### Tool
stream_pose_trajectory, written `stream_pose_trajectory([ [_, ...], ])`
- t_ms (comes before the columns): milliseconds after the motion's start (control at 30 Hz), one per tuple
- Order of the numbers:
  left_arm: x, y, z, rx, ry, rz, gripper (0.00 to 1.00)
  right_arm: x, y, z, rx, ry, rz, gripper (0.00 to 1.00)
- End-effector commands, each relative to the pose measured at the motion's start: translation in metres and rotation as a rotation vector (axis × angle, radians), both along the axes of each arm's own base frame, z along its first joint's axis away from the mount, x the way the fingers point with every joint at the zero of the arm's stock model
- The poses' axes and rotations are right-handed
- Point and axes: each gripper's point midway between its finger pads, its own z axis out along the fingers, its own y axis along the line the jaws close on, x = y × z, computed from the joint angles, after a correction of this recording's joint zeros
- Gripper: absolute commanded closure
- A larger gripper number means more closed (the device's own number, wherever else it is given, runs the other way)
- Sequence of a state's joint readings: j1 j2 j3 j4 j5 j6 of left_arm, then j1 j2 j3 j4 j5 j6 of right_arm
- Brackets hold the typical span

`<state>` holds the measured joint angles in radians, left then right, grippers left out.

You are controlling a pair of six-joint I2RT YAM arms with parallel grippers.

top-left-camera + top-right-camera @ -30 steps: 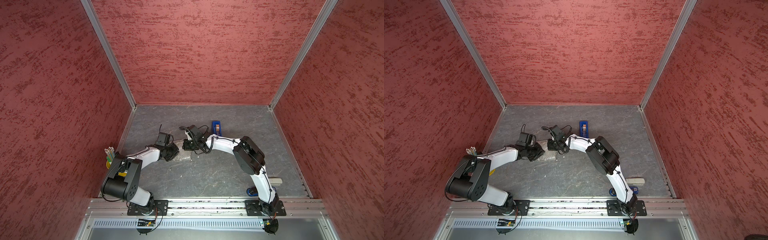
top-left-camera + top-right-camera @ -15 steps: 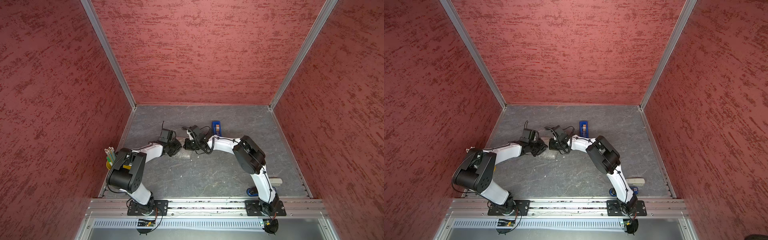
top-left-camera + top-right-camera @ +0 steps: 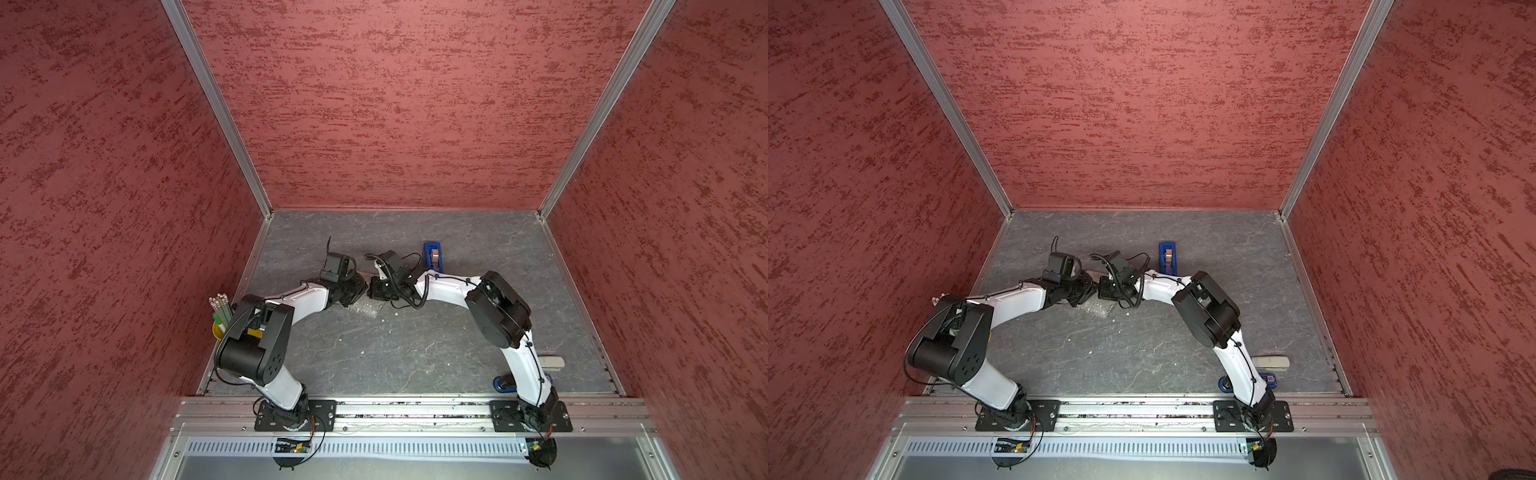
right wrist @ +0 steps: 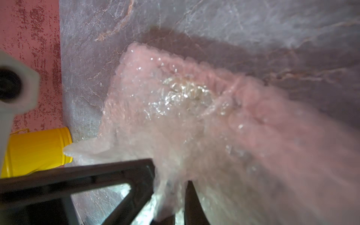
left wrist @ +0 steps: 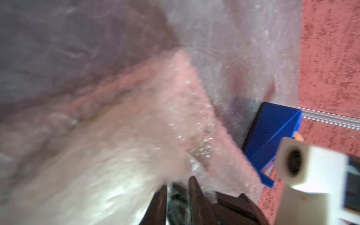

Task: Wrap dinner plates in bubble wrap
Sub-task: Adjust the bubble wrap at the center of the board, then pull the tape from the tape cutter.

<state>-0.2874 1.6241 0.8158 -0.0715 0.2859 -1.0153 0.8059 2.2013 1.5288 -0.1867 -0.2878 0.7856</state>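
Observation:
The bubble wrap (image 3: pixel 370 308) is bunched into a whitish bundle on the grey table (image 3: pixel 415 353), under the spot where both arms meet; both top views show its near edge (image 3: pixel 1098 308). My left gripper (image 5: pixel 178 182) is closing on a fold of the wrap (image 5: pixel 136 126). My right gripper (image 4: pixel 177 196) is shut on another fold of the wrap (image 4: pixel 185 116). In both top views the left gripper (image 3: pixel 360 286) and right gripper (image 3: pixel 375 289) almost touch above the bundle. The dinner plates are hidden.
A blue tape dispenser (image 3: pixel 433 257) stands just behind the right wrist. A yellow pencil cup (image 3: pixel 219 328) sits at the left wall by the left elbow. A pale stapler (image 3: pixel 550 362) and a blue item (image 3: pixel 503 384) lie near the right arm's base.
My left gripper has moved back and to the right, closing up to the right gripper, and its elbow has swung rightward. The right arm has hardly moved.

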Motion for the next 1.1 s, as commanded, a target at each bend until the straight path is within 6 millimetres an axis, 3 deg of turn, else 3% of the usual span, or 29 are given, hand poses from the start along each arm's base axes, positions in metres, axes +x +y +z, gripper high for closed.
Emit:
stream_pose_trajectory([
  [0,0.014,-0.005,-0.002,0.004,-0.03,-0.012,0.8,-0.01,-0.003,-0.011,-0.036,0.061,-0.001,0.89],
  [167,0.008,-0.001,-0.032,0.042,0.037,-0.019,0.83,-0.004,-0.007,0.011,-0.036,0.019,-0.019,0.89],
  [300,0.0,0.006,-0.044,0.05,0.065,-0.004,0.84,0.002,-0.013,0.037,-0.036,-0.018,-0.027,0.84],
  [433,-0.002,0.016,-0.049,0.065,0.086,0.02,0.84,0.007,-0.027,0.076,-0.057,-0.103,-0.046,0.8],
  [500,-0.002,0.02,-0.051,0.073,0.096,0.031,0.84,0.01,-0.043,0.1,-0.07,-0.162,-0.074,0.76],
  [633,-0.003,0.02,-0.054,0.074,0.106,0.023,0.84,0.02,-0.093,0.128,-0.041,-0.208,-0.129,0.61],
  [700,-0.003,0.018,-0.055,0.068,0.112,0.018,0.84,0.026,-0.121,0.138,0.016,-0.225,-0.126,0.3],
  [733,-0.004,0.017,-0.056,0.066,0.114,0.015,0.84,0.03,-0.134,0.14,0.044,-0.225,-0.128,0.26],
  [900,-0.004,0.015,-0.058,0.061,0.119,0.003,0.83,0.052,-0.201,0.127,0.145,-0.181,-0.162,0.45],
  [1067,-0.006,0.016,-0.058,0.063,0.122,0.001,0.82,0.068,-0.225,0.109,0.196,-0.134,-0.158,0.67],
])
